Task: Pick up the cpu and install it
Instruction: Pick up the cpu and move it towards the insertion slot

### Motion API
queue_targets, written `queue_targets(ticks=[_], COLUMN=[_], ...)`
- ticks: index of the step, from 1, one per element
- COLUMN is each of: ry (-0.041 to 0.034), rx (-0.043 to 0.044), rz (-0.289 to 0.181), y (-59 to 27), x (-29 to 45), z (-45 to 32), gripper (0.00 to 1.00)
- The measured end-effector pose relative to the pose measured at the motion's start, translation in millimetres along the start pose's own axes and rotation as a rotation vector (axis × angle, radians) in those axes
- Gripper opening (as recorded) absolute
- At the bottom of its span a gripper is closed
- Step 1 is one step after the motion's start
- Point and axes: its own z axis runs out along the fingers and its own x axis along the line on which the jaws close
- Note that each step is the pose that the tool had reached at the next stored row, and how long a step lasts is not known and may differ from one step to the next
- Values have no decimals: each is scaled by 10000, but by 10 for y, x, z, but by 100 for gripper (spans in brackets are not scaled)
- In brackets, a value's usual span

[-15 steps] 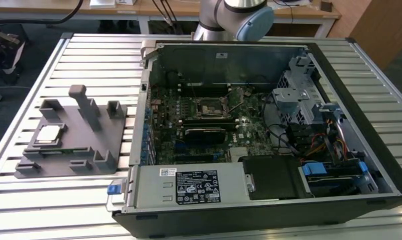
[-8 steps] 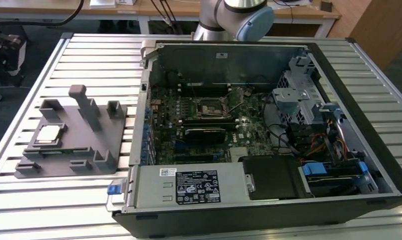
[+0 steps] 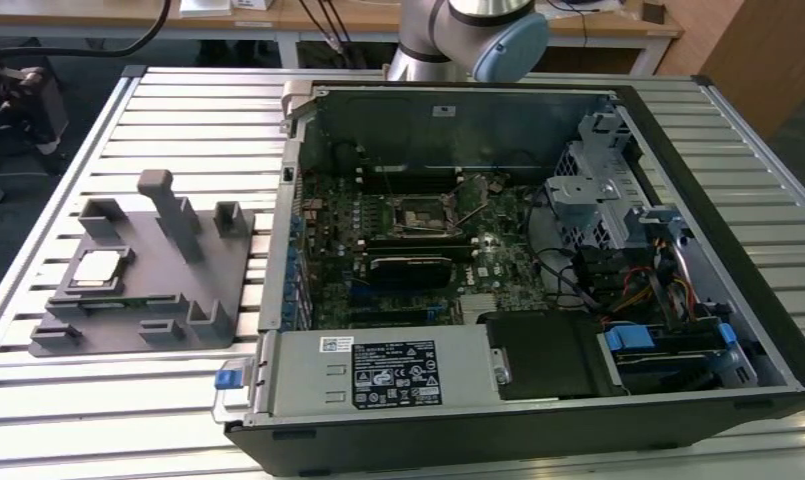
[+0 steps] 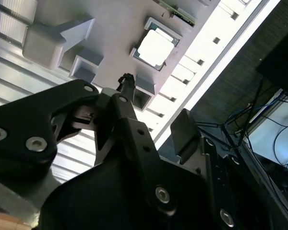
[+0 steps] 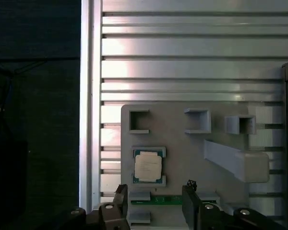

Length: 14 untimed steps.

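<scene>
Nothing done yet: the small silver-topped square cpu (image 5: 148, 166) sits in its grey plastic holder (image 5: 182, 143); my tool (image 5: 155, 191) hangs near it, wide and empty

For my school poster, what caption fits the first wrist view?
Open, empty jaws look down on the cpu lying in its grey holder on the table.

Slatted metal table (image 3: 162, 110) with a grey holder (image 3: 115, 325) on the exterior view's left, open PC case (image 3: 509, 440) just beside it.
</scene>
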Motion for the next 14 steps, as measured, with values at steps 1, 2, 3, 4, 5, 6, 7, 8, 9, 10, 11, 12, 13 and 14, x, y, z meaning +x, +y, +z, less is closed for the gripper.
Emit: queue_targets(ticks=[1,2,3,4,5,6,7,8,9,10,11,12,13,14], ry=[0,0,0,1,1,2,3,5,6,7,9,9,9,9], rx=[2,2,3,3,3,4,4,5,6,7,8,8,8,8], rz=[-6,-12,-17,-27,-42,-67,-113,-164,-207,-238,-256,-273,-289,-304], y=[-1,-1,-2,-2,-3,-3,-4,-5,-5,-6,-6,-6,-6,-6], x=[0,1,1,0,0,1,1,1,2,2,1,2,2,2], z=[7,16,23,33,44,55,67,77,87,93,97,104,111,117], gripper=[58,64,70,70,76,76,76,76,76,76,76,76,76,76])
